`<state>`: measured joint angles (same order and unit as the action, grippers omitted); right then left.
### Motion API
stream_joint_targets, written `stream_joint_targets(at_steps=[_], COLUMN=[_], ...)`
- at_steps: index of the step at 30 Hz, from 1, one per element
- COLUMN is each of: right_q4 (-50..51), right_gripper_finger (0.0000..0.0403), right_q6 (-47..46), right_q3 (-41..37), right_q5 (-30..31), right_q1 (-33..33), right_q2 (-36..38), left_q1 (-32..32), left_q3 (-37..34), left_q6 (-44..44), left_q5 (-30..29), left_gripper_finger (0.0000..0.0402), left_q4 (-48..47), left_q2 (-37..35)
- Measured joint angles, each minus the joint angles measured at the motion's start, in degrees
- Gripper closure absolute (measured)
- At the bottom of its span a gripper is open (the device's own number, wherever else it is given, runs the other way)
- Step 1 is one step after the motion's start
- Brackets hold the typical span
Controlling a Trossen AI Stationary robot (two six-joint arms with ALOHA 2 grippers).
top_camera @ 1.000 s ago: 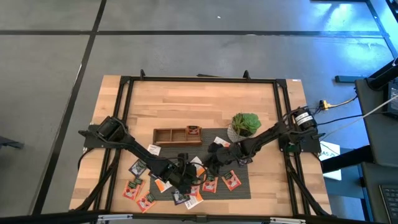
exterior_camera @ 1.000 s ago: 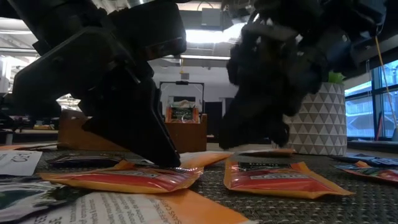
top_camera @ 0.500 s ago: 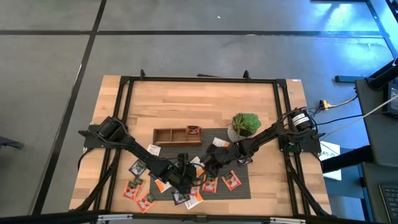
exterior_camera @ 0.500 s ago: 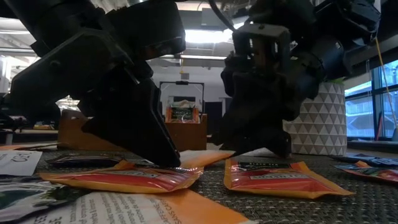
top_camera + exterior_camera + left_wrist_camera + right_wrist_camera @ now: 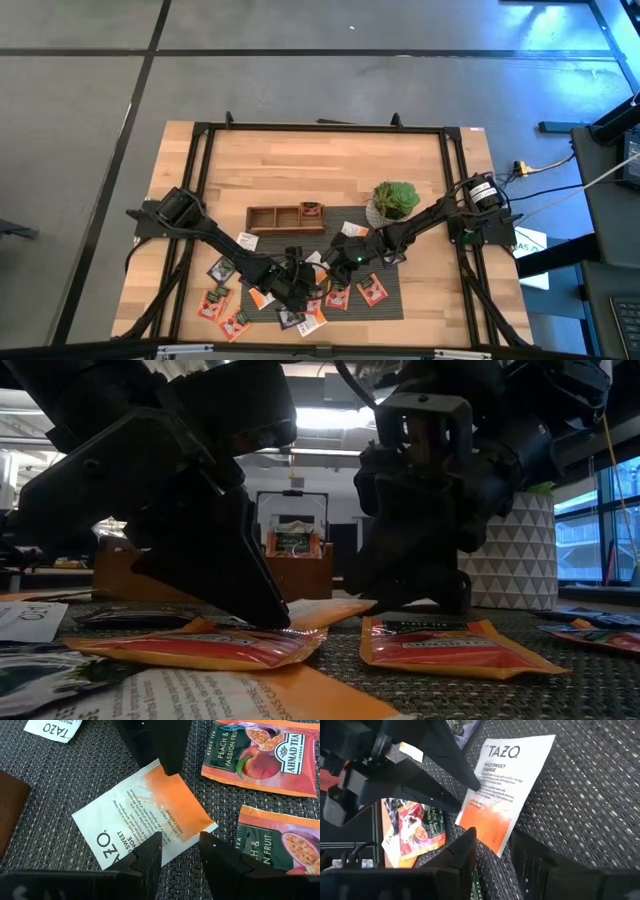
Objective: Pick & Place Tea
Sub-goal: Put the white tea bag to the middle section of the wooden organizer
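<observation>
Here both claws [image 5: 180,852] [image 5: 492,845] straddle 1 white-orange sachet [image 5: 145,815].

The left tool [image 5: 303,268] and right tool [image 5: 340,268] crowd one white-and-orange sachet [image 5: 145,815], nearly tip to tip. Peach sachets [image 5: 260,742] flank the left tool; the wooden tray [image 5: 285,217] and potted plant [image 5: 392,201] stand beyond both.

One wooden tray [image 5: 285,217], one potted plant [image 5: 392,202], two arms — sachets too overlapped to count.
</observation>
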<state>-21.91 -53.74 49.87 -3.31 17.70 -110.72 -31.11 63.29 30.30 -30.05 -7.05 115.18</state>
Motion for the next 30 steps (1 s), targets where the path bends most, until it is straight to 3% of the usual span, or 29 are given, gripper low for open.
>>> stream_joint_targets(at_steps=[5, 14, 23, 30], right_q4=[-0.07, -0.1, 0.06, 1.84], right_gripper_finger=[0.0306, 0.0393, 0.0399, 0.0399], right_q6=[0.27, 2.97, 7.63, 16.58], right_q3=[0.0, 0.0, 0.0, 0.03], right_q5=[0.09, 0.18, 0.22, 2.13], right_q1=[-0.03, -0.03, -0.01, 0.62], right_q2=[0.02, 0.02, 0.51, 7.66], left_q1=[0.0, -0.3, -1.29, -1.37], left_q3=[-0.02, -0.02, -0.33, -0.21], left_q6=[0.0, 0.0, 0.14, 2.53], left_q5=[-0.1, -0.5, -0.92, -2.01], left_gripper_finger=[0.0274, 0.0274, 0.0274, 0.027], left_q4=[0.0, 0.02, -4.42, -5.14], left_q2=[0.0, -0.04, -7.42, -17.53])
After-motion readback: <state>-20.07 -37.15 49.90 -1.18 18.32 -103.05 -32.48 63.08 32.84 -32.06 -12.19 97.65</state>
